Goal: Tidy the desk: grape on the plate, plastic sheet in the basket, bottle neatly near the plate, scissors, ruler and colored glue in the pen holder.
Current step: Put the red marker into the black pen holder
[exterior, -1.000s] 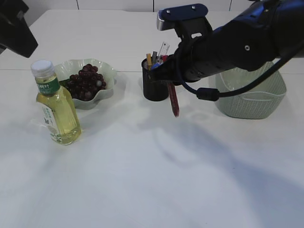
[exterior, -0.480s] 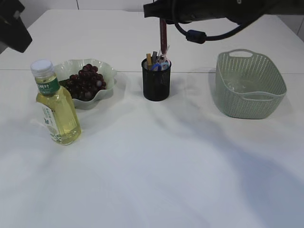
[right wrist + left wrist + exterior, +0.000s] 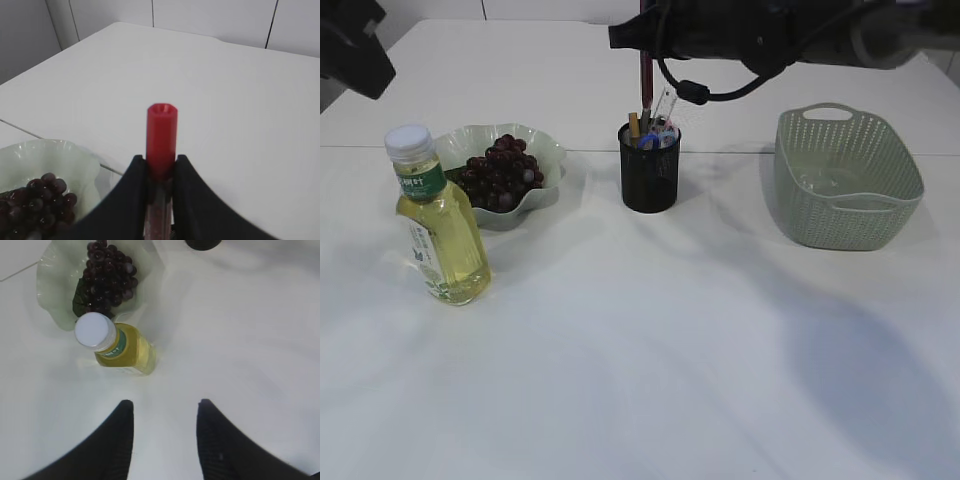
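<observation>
My right gripper (image 3: 160, 160) is shut on the red colored glue tube (image 3: 161, 132). It holds the glue (image 3: 646, 78) upright just above the black pen holder (image 3: 649, 175). In the holder stand the blue-handled scissors (image 3: 648, 140), the clear ruler (image 3: 666, 103) and other sticks. The grape bunch (image 3: 502, 172) lies on the pale green plate (image 3: 548, 150). The yellow bottle (image 3: 438, 228) with its white cap stands in front of the plate on the left. High above the bottle (image 3: 127, 347), my left gripper (image 3: 165, 402) hangs open and empty. What looks like the clear plastic sheet (image 3: 817, 186) lies in the basket (image 3: 850, 215).
The green basket stands at the right, about a hand's width from the pen holder. My right arm (image 3: 770, 30) stretches across the back of the table. The left arm (image 3: 355, 55) sits in the upper left corner. White table (image 3: 640, 350) lies in front.
The right arm has lifted the glue tube from beside the pen holder's front to directly above it, then shifted it slightly left. The left arm has barely moved.
</observation>
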`<control>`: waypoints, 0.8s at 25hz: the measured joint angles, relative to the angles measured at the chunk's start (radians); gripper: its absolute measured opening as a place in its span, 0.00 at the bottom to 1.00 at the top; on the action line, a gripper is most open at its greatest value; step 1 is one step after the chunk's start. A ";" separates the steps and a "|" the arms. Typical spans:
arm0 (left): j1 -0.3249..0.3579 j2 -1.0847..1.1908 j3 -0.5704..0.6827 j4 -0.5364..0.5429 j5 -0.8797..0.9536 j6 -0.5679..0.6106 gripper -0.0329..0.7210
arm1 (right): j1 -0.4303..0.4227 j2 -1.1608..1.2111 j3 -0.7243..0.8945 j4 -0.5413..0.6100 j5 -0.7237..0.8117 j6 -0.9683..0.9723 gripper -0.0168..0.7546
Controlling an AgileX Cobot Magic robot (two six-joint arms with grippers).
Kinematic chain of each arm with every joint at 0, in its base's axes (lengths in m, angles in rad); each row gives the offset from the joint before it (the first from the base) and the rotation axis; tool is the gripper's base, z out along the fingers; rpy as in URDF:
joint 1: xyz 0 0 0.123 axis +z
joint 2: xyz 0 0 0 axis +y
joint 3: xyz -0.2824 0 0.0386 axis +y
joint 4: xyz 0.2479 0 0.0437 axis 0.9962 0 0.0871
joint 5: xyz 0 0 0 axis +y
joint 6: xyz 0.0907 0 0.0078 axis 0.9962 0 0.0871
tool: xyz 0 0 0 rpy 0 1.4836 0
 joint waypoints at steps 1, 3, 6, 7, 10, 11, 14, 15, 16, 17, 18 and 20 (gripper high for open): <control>0.000 0.000 0.000 0.004 0.000 0.000 0.45 | -0.004 0.014 -0.008 -0.002 -0.007 0.000 0.19; 0.000 0.000 0.000 0.011 0.000 0.000 0.45 | -0.015 0.032 -0.018 -0.005 -0.028 0.000 0.19; 0.000 0.006 0.000 0.013 0.000 0.000 0.45 | -0.026 0.054 -0.034 -0.010 -0.058 0.000 0.19; 0.000 0.008 0.000 0.013 0.000 0.000 0.45 | -0.027 0.065 -0.039 -0.010 -0.067 0.000 0.19; 0.000 0.015 0.000 0.015 -0.013 0.000 0.45 | -0.030 0.091 -0.047 -0.010 -0.082 -0.001 0.19; 0.000 0.015 0.000 0.015 -0.019 0.000 0.45 | -0.030 0.099 -0.047 -0.010 -0.082 -0.001 0.19; 0.000 0.015 0.000 0.017 -0.025 0.000 0.45 | -0.030 0.108 -0.047 -0.010 -0.082 -0.001 0.19; 0.000 0.015 0.000 0.021 -0.025 0.000 0.45 | -0.030 0.108 -0.047 -0.010 -0.084 -0.001 0.19; 0.000 0.015 0.000 0.021 -0.027 0.000 0.45 | -0.030 0.109 -0.048 -0.010 -0.086 -0.001 0.19; 0.000 0.015 0.000 0.023 -0.027 0.000 0.45 | -0.030 0.111 -0.048 -0.010 -0.091 -0.001 0.19; 0.000 0.015 0.000 0.023 -0.029 0.000 0.45 | -0.030 0.113 -0.048 -0.010 -0.095 -0.001 0.19; 0.000 0.016 0.000 0.023 -0.035 0.000 0.45 | -0.030 0.121 -0.048 -0.010 -0.095 -0.001 0.19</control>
